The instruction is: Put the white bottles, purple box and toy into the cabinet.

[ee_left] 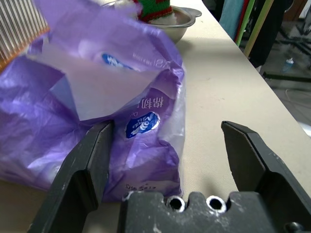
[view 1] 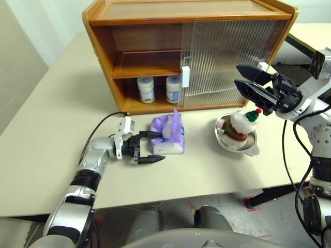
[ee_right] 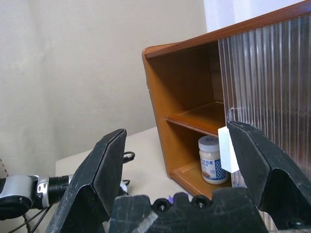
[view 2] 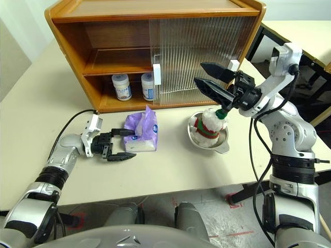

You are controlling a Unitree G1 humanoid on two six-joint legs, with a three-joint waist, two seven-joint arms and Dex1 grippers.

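The purple box [view 1: 168, 132] lies on the table in front of the cabinet [view 1: 155, 15]. My left gripper [view 1: 155, 147] is low at its left end, open, one finger against the pack's left end and the other apart on the near side. In the left wrist view the purple box [ee_left: 121, 97] sits partly between the fingers [ee_left: 82, 174]. Two white bottles [view 1: 146, 89] [view 1: 173, 89] stand on the cabinet's bottom level in the open left half. The toy [view 1: 238, 126] sits in a metal bowl [view 1: 222, 135] at the right. My right gripper [view 1: 240, 76] hangs open above the toy, holding nothing.
The ribbed sliding doors [view 1: 232, 57] cover the cabinet's right half, with a white handle [view 1: 185, 76] at their edge. A black cable [view 1: 98, 129] trails from the left wrist across the table. The table's front edge [view 1: 181, 194] runs well below the pack and bowl.
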